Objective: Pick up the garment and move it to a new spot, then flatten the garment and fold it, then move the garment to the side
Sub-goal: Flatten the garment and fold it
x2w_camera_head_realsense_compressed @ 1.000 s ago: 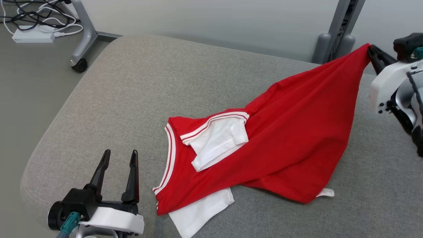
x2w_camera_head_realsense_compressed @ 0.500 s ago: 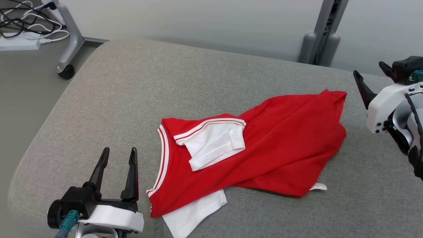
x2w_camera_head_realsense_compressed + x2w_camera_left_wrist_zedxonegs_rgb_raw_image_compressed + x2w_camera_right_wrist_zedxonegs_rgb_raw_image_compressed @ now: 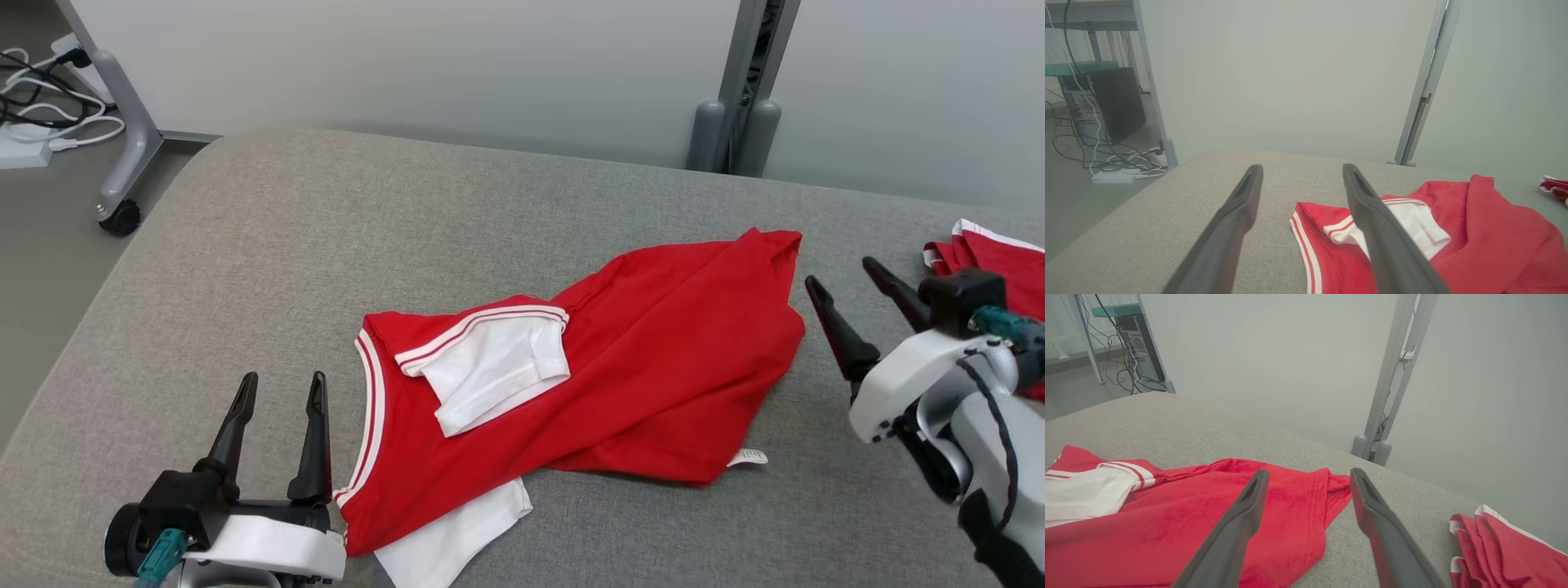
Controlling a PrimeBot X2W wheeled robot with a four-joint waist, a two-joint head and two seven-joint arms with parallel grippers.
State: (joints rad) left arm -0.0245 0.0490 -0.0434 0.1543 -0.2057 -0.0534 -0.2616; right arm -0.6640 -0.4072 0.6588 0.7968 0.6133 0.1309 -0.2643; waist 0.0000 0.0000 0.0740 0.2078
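The left claw (image 3: 282,377) is released, its 2 dark fingers apart with nothing between them, sitting near the front edge of the grey bench (image 3: 326,212). Just to the right of its right-hand finger runs the white-striped neckline (image 3: 371,408) of the red shirt (image 3: 653,351). The shirt lies crumpled on the bench between the 2 claws, stretching from beside the left claw up and across towards the right claw (image 3: 839,271).

A white sleeve (image 3: 490,376) with a red-and-white striped cuff lies folded over the red cloth, ahead and to the right of the left claw. The other sleeve (image 3: 449,543) pokes out from under the shirt's near edge, to the right of the left claw's base. A small white label (image 3: 747,457) sticks out at the near hem, closer to the right claw.

The right claw is also released, fingers spread and empty. The shirt's far corner (image 3: 771,245) lies just to the left of its fingertips, and in the right wrist view the stitched hem lies between and below the 2 fingers. A 2nd red garment (image 3: 996,253) with white trim lies bunched to the right of the right claw, apart from the shirt.

Beyond both claws a grey post (image 3: 739,98) rises behind the bench. Far to the left of the left claw, cables (image 3: 33,73) lie on the floor beside a wheeled leg (image 3: 120,219)
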